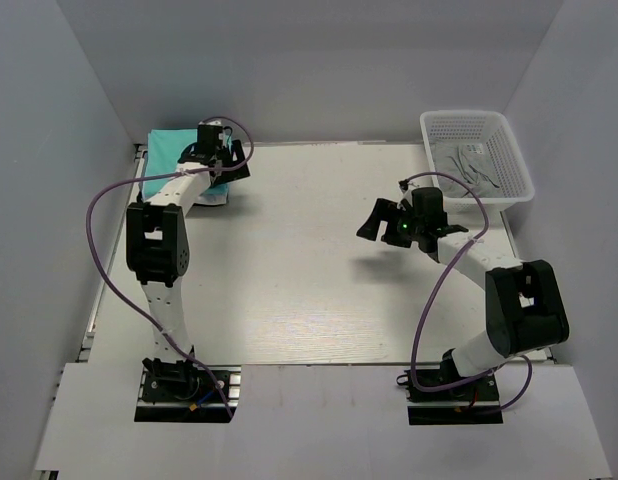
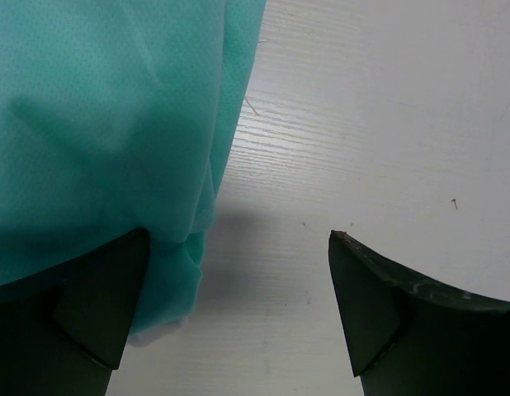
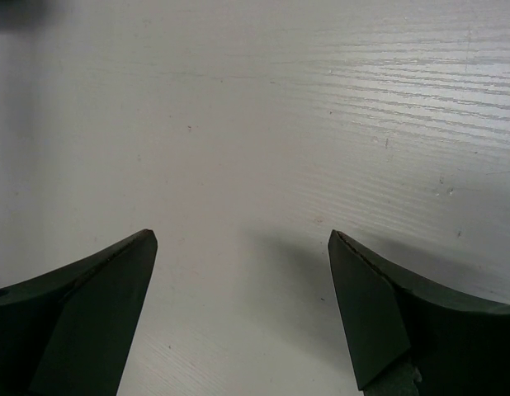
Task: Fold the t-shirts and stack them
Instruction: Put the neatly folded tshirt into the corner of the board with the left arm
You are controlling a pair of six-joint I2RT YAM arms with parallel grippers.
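Top external view: your right tool [image 3: 238, 239], open and empty, hovers just short of the white plastic mesh basket [image 1: 476, 113] holding pale, probably white, t-shirts [image 1: 469, 165], far-right. The left tool [image 2: 238, 239], also open, hangs over the folded teal-green cloth t-shirt [image 1: 167, 150], far-left.

plain grey-white walls [image 1: 319, 60] enclose a pale wood-grain table [image 1: 289, 280] under even light.

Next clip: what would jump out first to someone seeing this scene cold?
The teal-green t-shirt, a compact bundle at the far left corner of the table, stands out most, with the left gripper open at its edge. At the far right sits a white mesh basket holding pale cloth, and the right gripper hangs open above bare table nearby.
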